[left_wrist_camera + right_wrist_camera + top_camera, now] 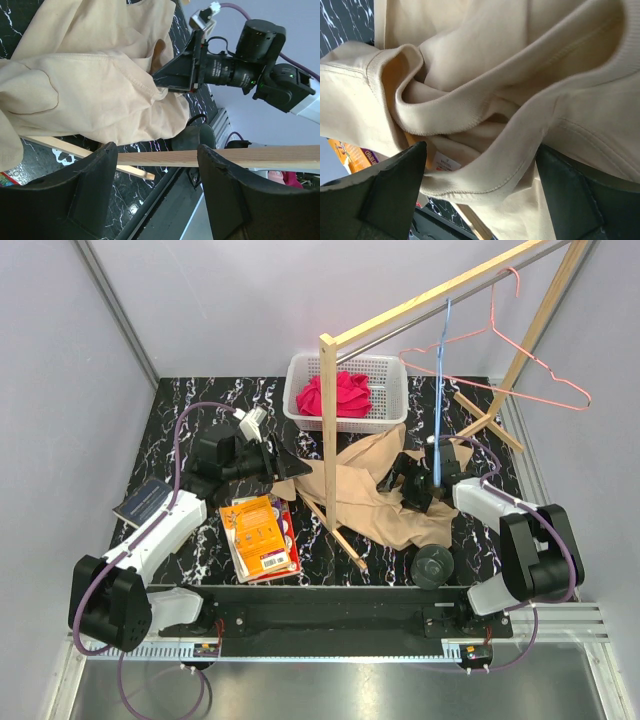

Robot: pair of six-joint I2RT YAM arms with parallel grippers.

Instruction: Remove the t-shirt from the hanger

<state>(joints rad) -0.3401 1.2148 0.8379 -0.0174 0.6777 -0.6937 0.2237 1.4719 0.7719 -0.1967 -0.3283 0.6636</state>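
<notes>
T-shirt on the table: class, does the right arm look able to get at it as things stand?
Probably yes. The right gripper is at the t-shirt, its open fingers either side of a fold of cloth.

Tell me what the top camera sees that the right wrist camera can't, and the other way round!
Only the top camera shows the pink hanger, the basket with the red cloth in it, and the left gripper. Only the right wrist camera shows the small label inside the shirt's neck. Both show the tan shirt, the orange book and the right gripper, which is open around a fold of shirt.
</notes>
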